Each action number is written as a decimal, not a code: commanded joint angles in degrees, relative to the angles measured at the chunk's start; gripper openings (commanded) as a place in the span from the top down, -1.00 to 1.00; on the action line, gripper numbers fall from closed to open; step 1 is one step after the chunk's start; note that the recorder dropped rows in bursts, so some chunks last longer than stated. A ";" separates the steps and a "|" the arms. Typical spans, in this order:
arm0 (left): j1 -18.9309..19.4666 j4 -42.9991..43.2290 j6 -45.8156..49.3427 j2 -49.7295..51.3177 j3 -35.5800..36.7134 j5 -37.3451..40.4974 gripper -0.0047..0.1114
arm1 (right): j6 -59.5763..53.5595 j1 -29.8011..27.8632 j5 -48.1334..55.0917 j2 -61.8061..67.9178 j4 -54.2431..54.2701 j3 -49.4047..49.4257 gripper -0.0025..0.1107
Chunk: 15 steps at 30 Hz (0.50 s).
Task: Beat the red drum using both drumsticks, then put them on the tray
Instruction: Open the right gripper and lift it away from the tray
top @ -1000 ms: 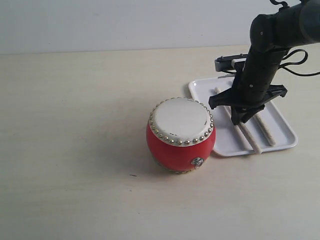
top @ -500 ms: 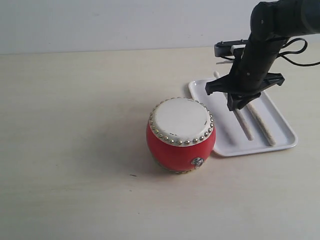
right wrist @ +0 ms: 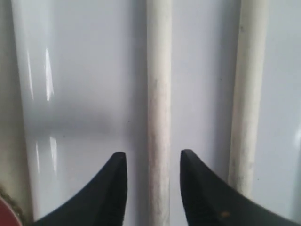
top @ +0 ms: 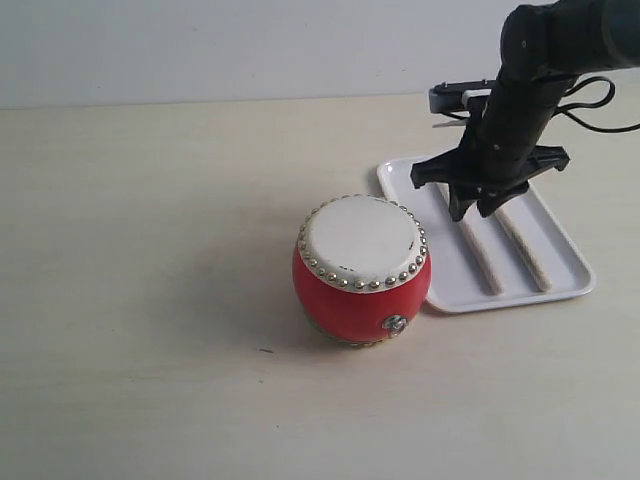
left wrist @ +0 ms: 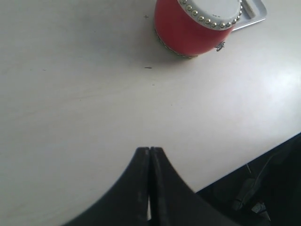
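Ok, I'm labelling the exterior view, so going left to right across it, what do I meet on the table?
drum → first drumstick → second drumstick, both sticks lying in the tray.

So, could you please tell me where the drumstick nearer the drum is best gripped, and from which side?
Grip the nearer drumstick at mid-shaft, from straight above, jaws across its width. It lies flat along the tray, with bare floor either side before the other drumstick, so the open right gripper likely fits astride.
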 commanded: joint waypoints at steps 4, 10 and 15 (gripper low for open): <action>-0.06 -0.15 0.20 -0.45 0.02 -1.39 0.92 | -0.03 -0.21 -0.50 -11.93 -0.27 1.97 0.35; -0.06 0.12 0.34 -0.45 2.49 -9.92 0.92 | -3.00 -0.21 -12.62 -30.42 -0.40 15.73 0.71; -0.06 0.12 1.07 -0.45 6.33 -18.33 0.92 | -3.09 -0.21 -18.15 -44.61 -0.05 27.80 0.96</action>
